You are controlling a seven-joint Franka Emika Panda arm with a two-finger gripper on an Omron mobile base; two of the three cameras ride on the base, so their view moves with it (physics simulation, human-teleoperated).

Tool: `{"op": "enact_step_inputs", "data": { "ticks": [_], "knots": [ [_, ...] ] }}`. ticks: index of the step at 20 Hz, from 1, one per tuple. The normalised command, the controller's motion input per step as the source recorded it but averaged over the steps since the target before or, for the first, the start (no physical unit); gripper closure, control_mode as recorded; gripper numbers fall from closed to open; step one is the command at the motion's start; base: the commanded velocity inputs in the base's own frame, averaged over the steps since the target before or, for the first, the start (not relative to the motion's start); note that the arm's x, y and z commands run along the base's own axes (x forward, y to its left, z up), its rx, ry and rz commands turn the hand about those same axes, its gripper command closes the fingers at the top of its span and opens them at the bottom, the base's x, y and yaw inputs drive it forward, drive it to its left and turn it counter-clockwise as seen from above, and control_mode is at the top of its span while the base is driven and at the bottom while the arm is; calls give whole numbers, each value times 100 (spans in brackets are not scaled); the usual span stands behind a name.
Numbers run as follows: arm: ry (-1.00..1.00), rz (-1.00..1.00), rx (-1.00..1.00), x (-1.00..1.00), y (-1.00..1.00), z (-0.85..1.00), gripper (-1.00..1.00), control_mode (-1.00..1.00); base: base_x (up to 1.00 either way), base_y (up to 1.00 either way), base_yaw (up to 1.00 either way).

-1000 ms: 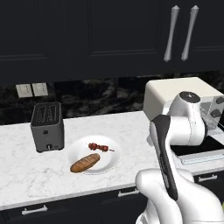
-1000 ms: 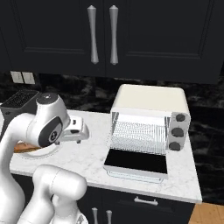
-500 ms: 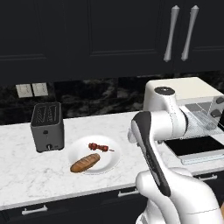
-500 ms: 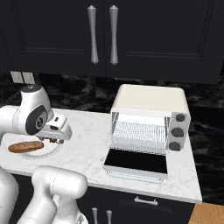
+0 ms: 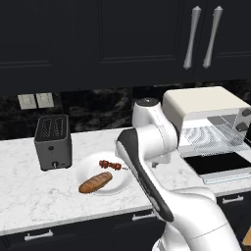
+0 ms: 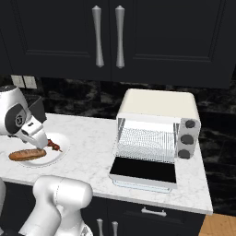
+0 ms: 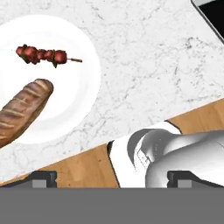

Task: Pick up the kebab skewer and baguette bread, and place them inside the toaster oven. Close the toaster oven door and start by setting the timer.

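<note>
A white plate [image 5: 120, 179] [image 6: 56, 156] [image 7: 74, 87] on the marble counter carries both foods. The kebab skewer [image 5: 110, 165] [image 6: 54, 146] [image 7: 41, 54] lies on the plate's far side and the baguette bread [image 5: 95, 182] [image 6: 27, 154] [image 7: 22, 111] on its near side. My gripper [image 6: 42, 142] [image 7: 113, 178] hovers open to the right of the plate, high above the counter, with nothing between its fingers. To the right stands the cream toaster oven [image 5: 201, 100] [image 6: 159, 103]. The toaster oven door [image 5: 215, 163] [image 6: 144, 171] is folded down flat, and the wire rack [image 6: 145, 140] inside is bare.
A dark slot toaster [image 5: 51, 142] [image 6: 36, 109] stands left of and behind the plate. Dark cabinets with long handles [image 6: 108, 37] hang overhead. Bare marble [image 6: 92, 143] lies between plate and oven. The counter's front edge [image 7: 131, 131] runs just below the plate in the hand view.
The arm has swung left from in front of the toaster oven to just right of the plate. The gripper stayed open; the foods and the oven door have not moved.
</note>
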Motion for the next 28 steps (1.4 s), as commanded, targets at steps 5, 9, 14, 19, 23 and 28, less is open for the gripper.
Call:
{"op": "enact_step_inputs", "data": {
  "ticks": [5,9,14,19,23,28],
  "knots": [
    [2,-26,8,4,42,-15,-100,-100,0,0,0],
    [10,-17,9,36,41,-34,-100,-100,0,0,0],
    [8,-19,5,42,31,-25,-100,-100,0,0,0],
    [6,0,0,44,32,-21,-100,-100,0,0,0],
    [9,0,0,46,45,-28,-100,-100,0,0,0],
    [5,0,0,35,45,-40,-100,-100,0,0,0]
  ]
}}
